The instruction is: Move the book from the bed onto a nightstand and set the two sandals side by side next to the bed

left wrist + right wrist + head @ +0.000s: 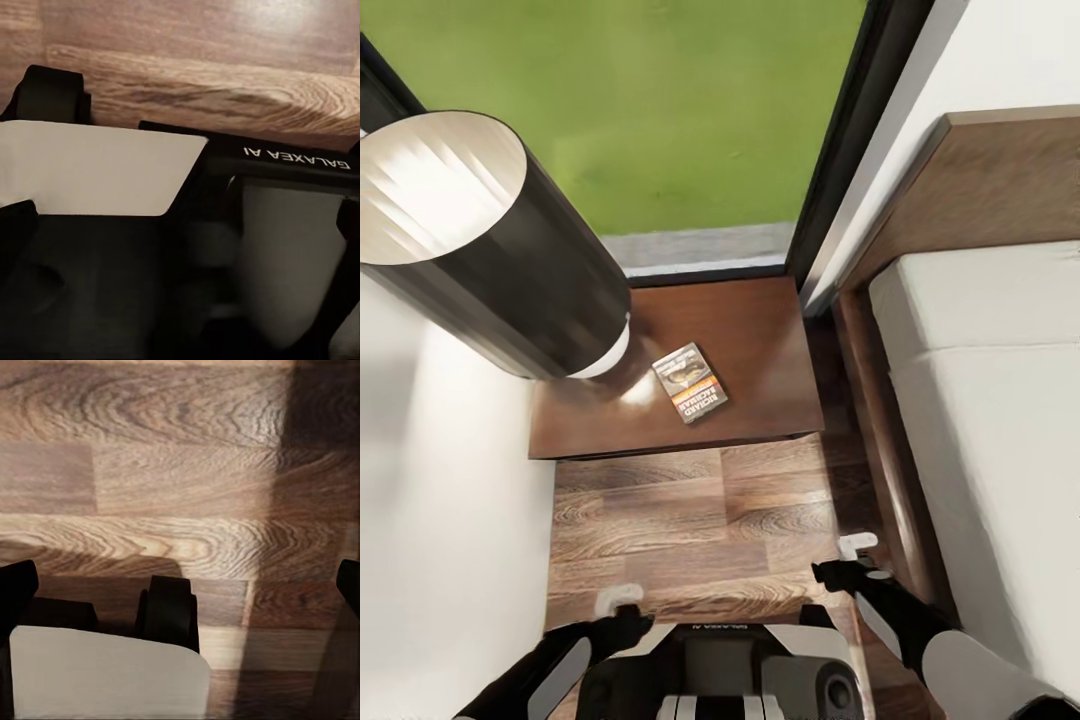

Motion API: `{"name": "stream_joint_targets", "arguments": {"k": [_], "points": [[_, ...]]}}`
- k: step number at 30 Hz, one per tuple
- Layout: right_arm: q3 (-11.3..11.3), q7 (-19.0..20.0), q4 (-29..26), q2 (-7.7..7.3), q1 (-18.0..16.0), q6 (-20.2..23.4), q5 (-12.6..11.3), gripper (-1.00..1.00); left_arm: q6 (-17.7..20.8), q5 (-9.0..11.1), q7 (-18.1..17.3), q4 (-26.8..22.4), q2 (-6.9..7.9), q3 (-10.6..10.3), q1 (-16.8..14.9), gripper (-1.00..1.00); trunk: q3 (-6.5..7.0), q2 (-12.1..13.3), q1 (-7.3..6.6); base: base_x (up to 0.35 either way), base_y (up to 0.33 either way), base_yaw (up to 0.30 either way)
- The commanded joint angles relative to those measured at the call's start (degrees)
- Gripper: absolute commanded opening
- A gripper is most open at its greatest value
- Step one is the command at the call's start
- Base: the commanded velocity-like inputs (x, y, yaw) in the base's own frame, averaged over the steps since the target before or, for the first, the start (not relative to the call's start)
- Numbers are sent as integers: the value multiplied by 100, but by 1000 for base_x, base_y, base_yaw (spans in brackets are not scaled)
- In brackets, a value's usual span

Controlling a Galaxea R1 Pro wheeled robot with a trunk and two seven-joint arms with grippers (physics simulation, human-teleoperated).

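Looking down through the head camera, I see the book (689, 383) lying flat on the nightstand (760, 330), cover up, turned at an angle, near the front edge of the top and clear of both arms. A lamp with a dark cylindrical shade (480, 240) stands over the nightstand's left part, just beside the book. Behind the nightstand is dark-framed glass (840, 150) with green grass beyond.

The bed (1000, 400) runs along the right side of the view, grey mattress inside a dark wooden frame, its side rail close to the nightstand with a narrow strip of floor between.

Both arms are low, near my own base (720, 670), over the wood-plank floor (690, 520). The left gripper (622, 600) sits by the base's left corner; I cannot tell how its jaws stand. In the left wrist view the base housing (292, 161) lies close in front of the lens. The right gripper (857, 552) hangs beside the bed frame; in the right wrist view its dark fingertips (15, 585) sit spread far apart at the picture's edges, only floor planks and part of my base between them.
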Motion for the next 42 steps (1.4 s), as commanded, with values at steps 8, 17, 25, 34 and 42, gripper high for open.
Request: {"name": "stream_joint_targets", "arguments": {"k": [8,17,25,34,42], "points": [[44,-107,454,228,-3,31,-46,100,-5,66,22,489,-4,-37,4,100,142,320,-176,0,0,0],[46,141,1212,282,1,13,-58,100,-14,65,-11,1298,-107,-38,66,100,304,681,-374,0,0,0],[29,202,1911,305,22,-41,-62,100,-272,61,-105,2009,-236,-38,193,100,447,1002,-549,0,0,45],[17,322,2006,570,97,-28,-61,100,-367,58,-156,2347,-334,-38,273,100,609,1363,-747,0,0,214],[17,313,2016,625,107,-1,-61,100,-413,58,-158,2370,-340,-38,311,100,797,1684,-923,0,0,157]]}}
